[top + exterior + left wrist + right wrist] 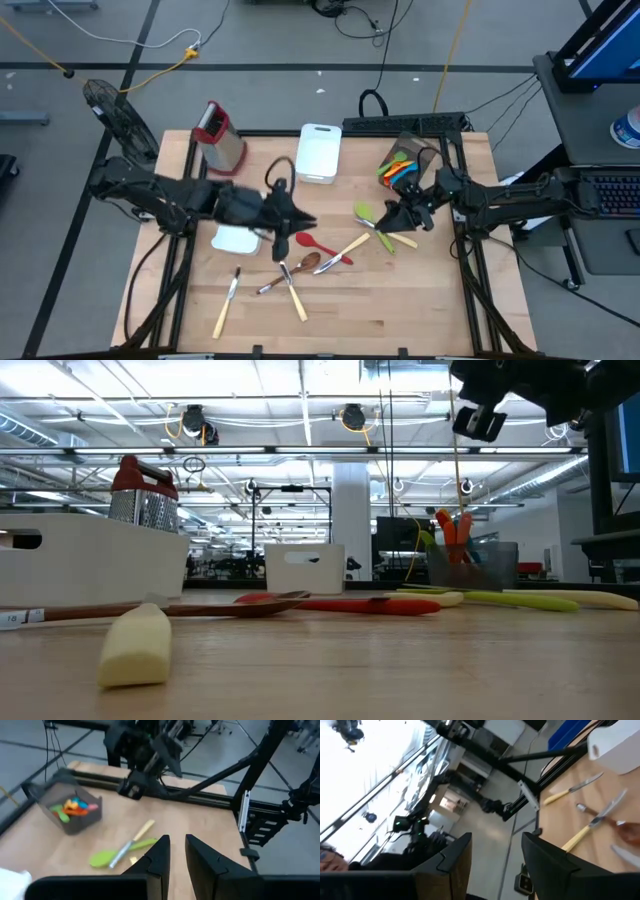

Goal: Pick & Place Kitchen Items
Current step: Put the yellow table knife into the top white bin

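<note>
**Two pincers hanging over scattered utensils, green spoon nearest the right one**

Several utensils are lying loose in the lower middle of the high view on the wooden tabletop (420, 290): a green spoon (366, 214) crossed by a cream knife (350, 247), a red spoon (315, 243), a brown wooden spoon (296, 268) and two more cream knives (226, 303) lower left. Others are already standing in the dark bin (415, 152) at upper right, beside the right arm.

The right pincer (395, 220) is hovering right of centre, its jaws standing apart and holding nothing, as the right wrist view shows (492, 855). The green spoon is lying just to its left, bowl toward the frame's upper left and handle running down-right, passing almost under the pincer. That makes the right arm the nearer one for it, and a grasp would likely want the jaws set across that slanted handle.

The left pincer (290, 212) is hanging near the frame's centre, just above the red spoon, jaws narrowly parted with nothing between them (177, 852). A white bin (318, 150) and a grater (218, 135) are standing along the top.
</note>
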You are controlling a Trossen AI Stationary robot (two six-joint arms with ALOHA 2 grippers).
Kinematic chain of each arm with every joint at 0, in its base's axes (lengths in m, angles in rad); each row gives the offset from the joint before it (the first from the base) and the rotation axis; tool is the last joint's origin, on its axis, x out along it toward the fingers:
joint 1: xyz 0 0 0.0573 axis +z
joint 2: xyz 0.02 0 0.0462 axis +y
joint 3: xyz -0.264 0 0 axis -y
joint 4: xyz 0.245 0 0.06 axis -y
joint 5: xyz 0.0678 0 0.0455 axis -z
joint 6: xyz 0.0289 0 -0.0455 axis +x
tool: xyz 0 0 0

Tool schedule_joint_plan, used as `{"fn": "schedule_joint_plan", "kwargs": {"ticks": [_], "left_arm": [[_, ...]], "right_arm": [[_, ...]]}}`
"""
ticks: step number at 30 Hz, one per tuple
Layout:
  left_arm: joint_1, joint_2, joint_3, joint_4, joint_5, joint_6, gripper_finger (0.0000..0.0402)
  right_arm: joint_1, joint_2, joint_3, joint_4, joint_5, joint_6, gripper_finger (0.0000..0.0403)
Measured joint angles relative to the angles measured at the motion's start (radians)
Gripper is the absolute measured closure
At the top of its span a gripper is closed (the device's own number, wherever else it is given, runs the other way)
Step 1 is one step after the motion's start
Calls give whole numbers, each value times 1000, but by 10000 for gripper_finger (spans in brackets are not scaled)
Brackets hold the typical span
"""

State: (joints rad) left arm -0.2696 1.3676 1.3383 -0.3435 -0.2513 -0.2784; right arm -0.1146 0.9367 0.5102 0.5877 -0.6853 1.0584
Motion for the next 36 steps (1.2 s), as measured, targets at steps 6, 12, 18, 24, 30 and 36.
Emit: {"fn": "schedule_joint_plan", "kwargs": {"ticks": [6,12,18,24,30,36], "left_arm": [[-124,1,-139,111,-106,-260,339],[-242,1,-199,76,-209,-588,339],[-350,1,-199,-30,-281,-891,339],[-424,23,-199,-162,-270,-1212,339],[-481,62,-199,-261,-133,-1533,339],[-544,99,-198,-297,-45,-1766,339]], "right_arm": [[62,0,0,-1,2,-42,238],[96,0,0,-1,2,-173,237],[97,0,0,-2,3,-343,237],[66,0,0,-23,3,-531,237],[-11,-3,0,-117,97,-615,242],[-56,-15,0,-143,163,-703,243]]}}
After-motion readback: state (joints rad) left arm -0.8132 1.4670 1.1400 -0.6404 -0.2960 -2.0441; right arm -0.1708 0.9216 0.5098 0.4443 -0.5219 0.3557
